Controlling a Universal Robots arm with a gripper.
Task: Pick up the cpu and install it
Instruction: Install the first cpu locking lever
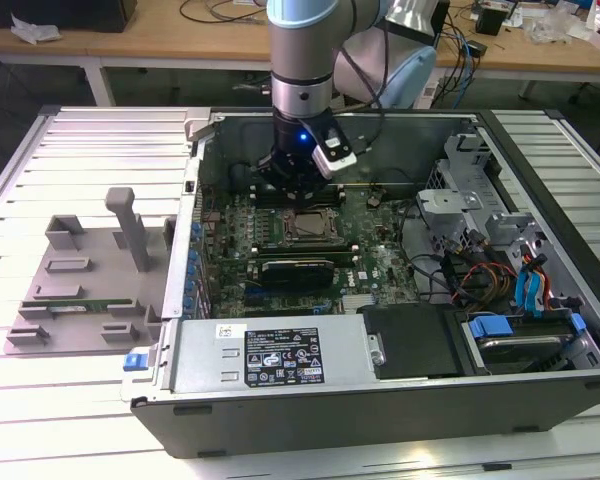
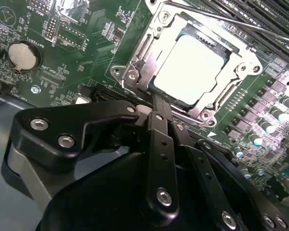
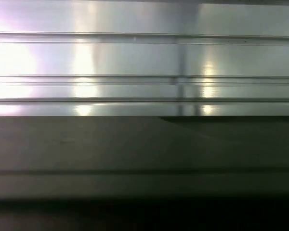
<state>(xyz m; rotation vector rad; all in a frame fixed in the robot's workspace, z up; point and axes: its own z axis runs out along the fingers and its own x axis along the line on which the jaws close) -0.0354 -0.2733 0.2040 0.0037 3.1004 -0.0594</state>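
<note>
Exterior view: your gripper (image 1: 298,190) hangs low inside the open computer case (image 1: 380,390), just above the motherboard (image 1: 370,255) and right beside the CPU socket (image 1: 311,226). Second wrist view: the cpu (image 2: 190,67) already lies flat in the socket frame (image 2: 135,72), its pale top bare, and your fingers (image 2: 156,115) look pressed together on nothing, tips just at the frame's near edge. First wrist view: ribbed metal panel (image 3: 144,57); the step in hand reads as seating, with the chip placed but seemingly not yet clamped.

exterior even, bright | cpu (image 2: 190,67) glare-washed | first wrist streaky reflections, dark below
</note>
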